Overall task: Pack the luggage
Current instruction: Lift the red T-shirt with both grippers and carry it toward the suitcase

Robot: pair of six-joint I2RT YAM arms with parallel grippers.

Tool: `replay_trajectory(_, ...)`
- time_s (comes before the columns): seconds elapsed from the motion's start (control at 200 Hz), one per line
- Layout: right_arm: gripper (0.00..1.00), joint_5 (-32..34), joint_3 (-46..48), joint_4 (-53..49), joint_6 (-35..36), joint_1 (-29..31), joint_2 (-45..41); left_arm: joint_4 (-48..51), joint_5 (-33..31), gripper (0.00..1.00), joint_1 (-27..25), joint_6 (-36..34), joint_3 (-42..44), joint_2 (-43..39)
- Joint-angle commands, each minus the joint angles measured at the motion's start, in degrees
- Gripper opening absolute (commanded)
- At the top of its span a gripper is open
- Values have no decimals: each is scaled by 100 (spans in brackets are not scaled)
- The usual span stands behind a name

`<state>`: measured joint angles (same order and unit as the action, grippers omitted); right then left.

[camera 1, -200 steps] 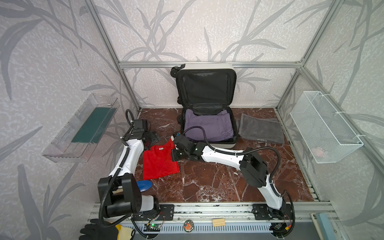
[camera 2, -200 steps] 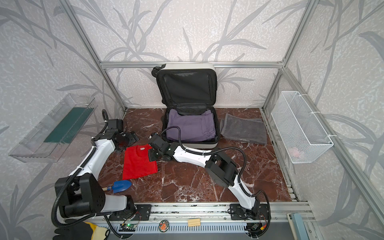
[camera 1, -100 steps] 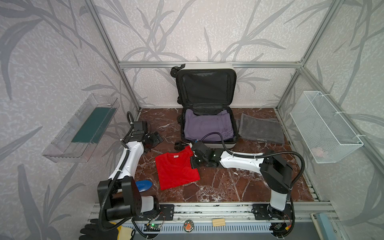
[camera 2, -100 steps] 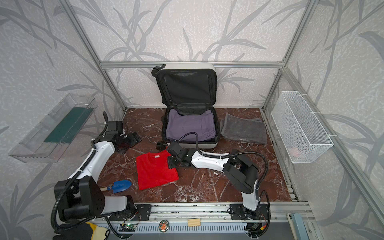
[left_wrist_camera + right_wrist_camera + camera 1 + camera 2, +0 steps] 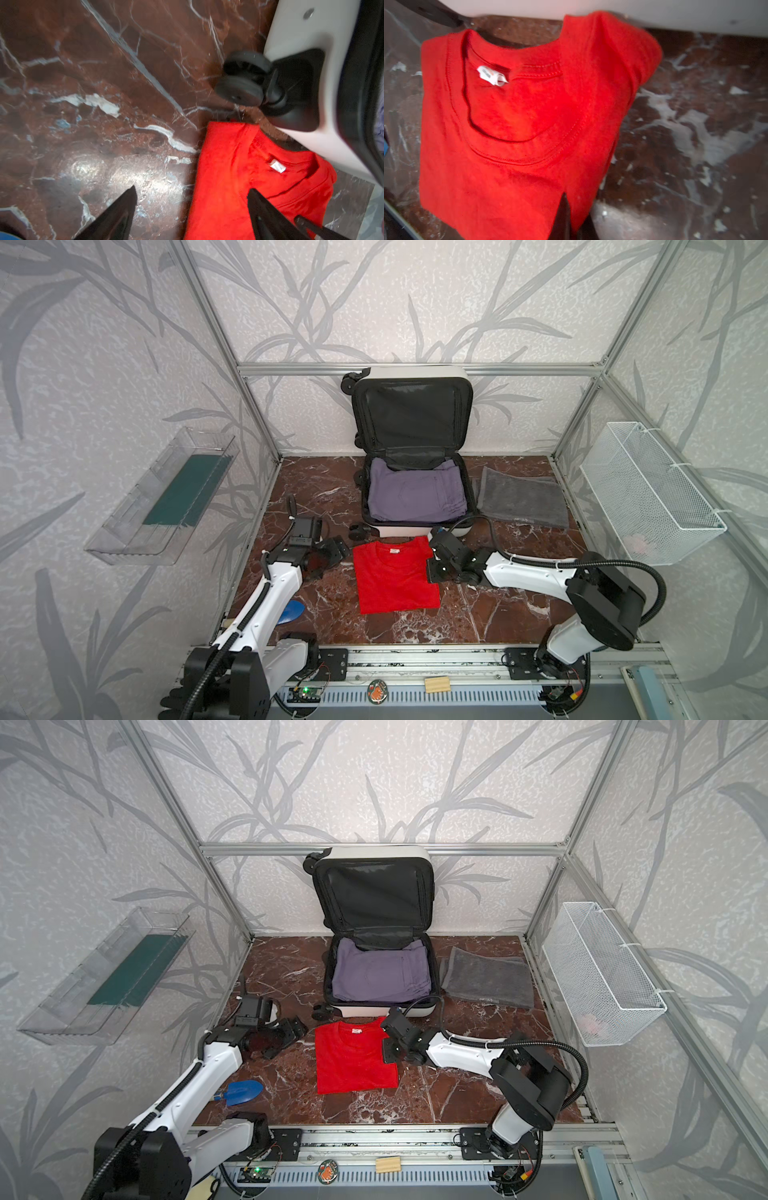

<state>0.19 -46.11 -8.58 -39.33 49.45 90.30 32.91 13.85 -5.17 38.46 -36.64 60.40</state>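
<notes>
Folded red T-shirt [image 5: 249,176] flat on brown marble bench [image 5: 83,104], collar (white tag showing) just beside luggage [image 5: 301,31] corner caster wheel [image 5: 241,83]; left gripper [image 5: 191,189] jaws spread, one over shirt, other over bare bench.

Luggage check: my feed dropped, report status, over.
Left hand open at red shirt's edge. Right hand shut on red shirt. Luggage open, purple garment inside, red shirt lying just outside. Nothing blocking the opening.

Probably a lab test cell, aluminium frame [image 5: 415,369], wallpapered panels [image 5: 374,302]
</notes>
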Motion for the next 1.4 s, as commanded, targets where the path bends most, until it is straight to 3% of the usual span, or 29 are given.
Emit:
replay_trajectory(0.0,0,109,160,95,-20,-126,-228,-233,14,82,-289,341,285,-150)
replay_trajectory(0.365,0,35,82,127,14,-151,-115,-1217,-135,72,-1247,629,691,393)
replay_trajectory(0.685,0,-41,76,177,21,-147,-83,-1764,-284,59,-1681,864,791,1041)
replay_trajectory(0.905,0,-144,51,170,77,-146,-83,-2204,-349,45,-1962,955,694,1498)
replay_trajectory(1.05,0,-214,32,133,118,-146,-100,-2440,-365,28,-2110,988,641,1763)
replay_trajectory(1.175,0,-282,22,27,193,-154,-266,-2238,-474,0,-2172,939,531,1489)
replay_trajectory(1.395,0,-605,-171,-395,375,-129,-964,-1091,-735,0,-2219,826,-87,187)
